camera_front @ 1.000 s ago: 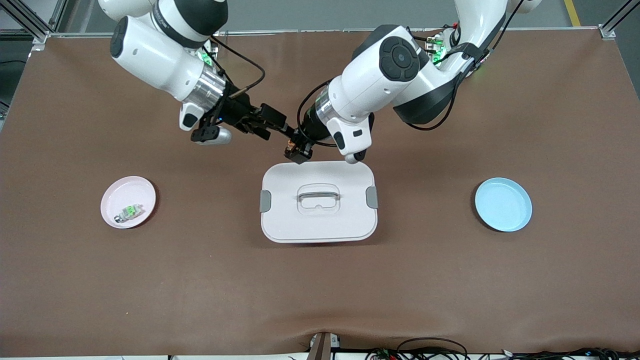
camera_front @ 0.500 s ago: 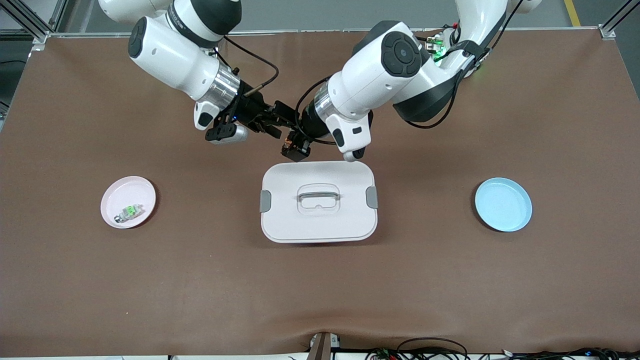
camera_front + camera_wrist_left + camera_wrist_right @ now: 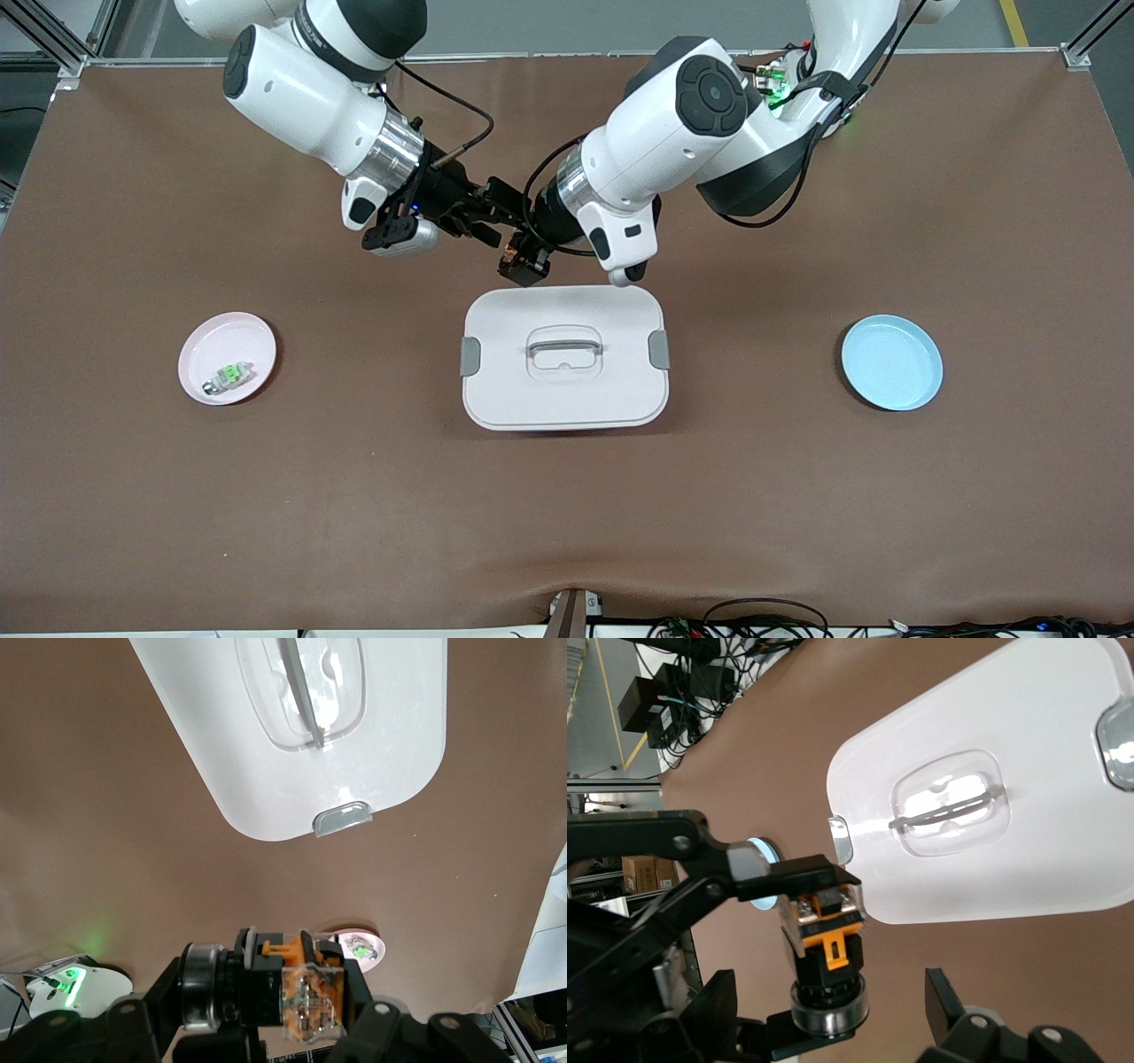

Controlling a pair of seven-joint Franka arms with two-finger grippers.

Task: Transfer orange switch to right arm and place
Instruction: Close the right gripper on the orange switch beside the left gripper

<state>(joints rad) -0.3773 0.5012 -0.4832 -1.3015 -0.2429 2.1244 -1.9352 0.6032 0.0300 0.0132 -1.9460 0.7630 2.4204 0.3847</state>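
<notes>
Both arms meet in the air over the bare mat just past the white lidded box (image 3: 564, 359), toward the robots' bases. The left gripper (image 3: 523, 263) is clamped on the orange switch (image 3: 511, 257), which from the front camera is only a dark speck with a hint of orange. The left wrist view shows it better: an orange middle (image 3: 282, 948) over a clear body and a round metal collar. The right gripper (image 3: 493, 217) has its fingers spread on either side of the switch, not yet closed. Its finger (image 3: 957, 1010) is cut off at the picture's edge. A pink plate (image 3: 227, 358) holds a small green-and-white component (image 3: 230, 375). The blue plate (image 3: 891, 362) lies toward the left arm's end.
</notes>
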